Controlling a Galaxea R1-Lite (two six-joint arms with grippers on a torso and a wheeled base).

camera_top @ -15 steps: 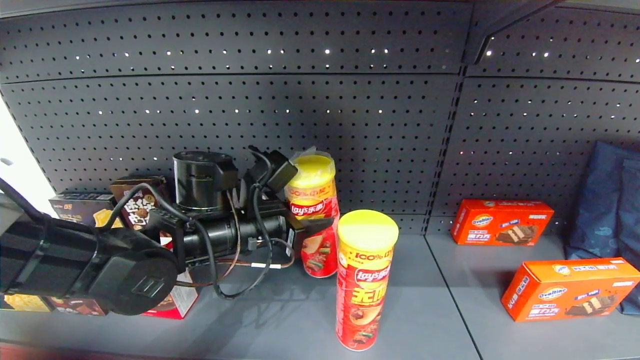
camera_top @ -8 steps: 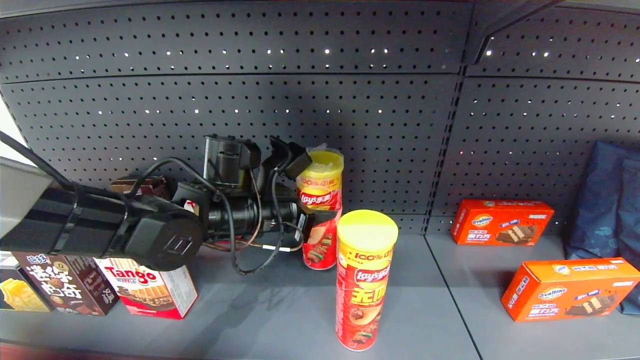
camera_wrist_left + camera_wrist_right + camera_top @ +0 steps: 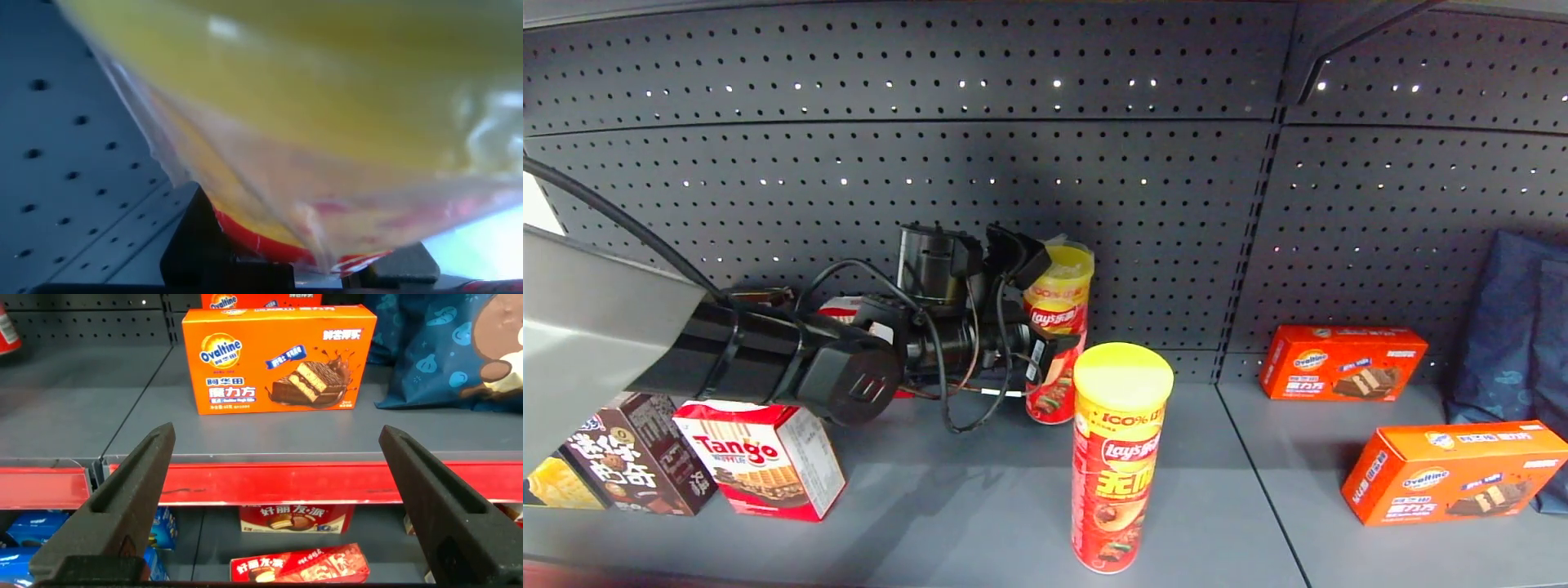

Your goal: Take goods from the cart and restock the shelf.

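A red chip can with a yellow lid [image 3: 1058, 327] is held upright at the back of the grey shelf [image 3: 980, 506], close to the pegboard, with my left gripper [image 3: 1045, 347] shut on its middle. In the left wrist view the can's yellow lid [image 3: 327, 106] sits right before the camera, above a black finger [image 3: 196, 245]. A second, matching chip can [image 3: 1119, 453] stands free nearer the shelf's front. My right gripper [image 3: 282, 506] is open with nothing between its fingers, level with the red shelf edge [image 3: 270, 486] below an orange box [image 3: 278, 355].
Snack boxes stand at the shelf's front left, among them a red and white wafer box [image 3: 768, 469]. Two orange boxes [image 3: 1339, 359] [image 3: 1454, 469] and a blue bag [image 3: 1515, 343] lie on the right section. More red boxes [image 3: 294, 518] sit on the lower shelf.
My left arm has carried the chip can farther back and to the right, toward the pegboard. The boxes at the front left have come out from behind the arm.
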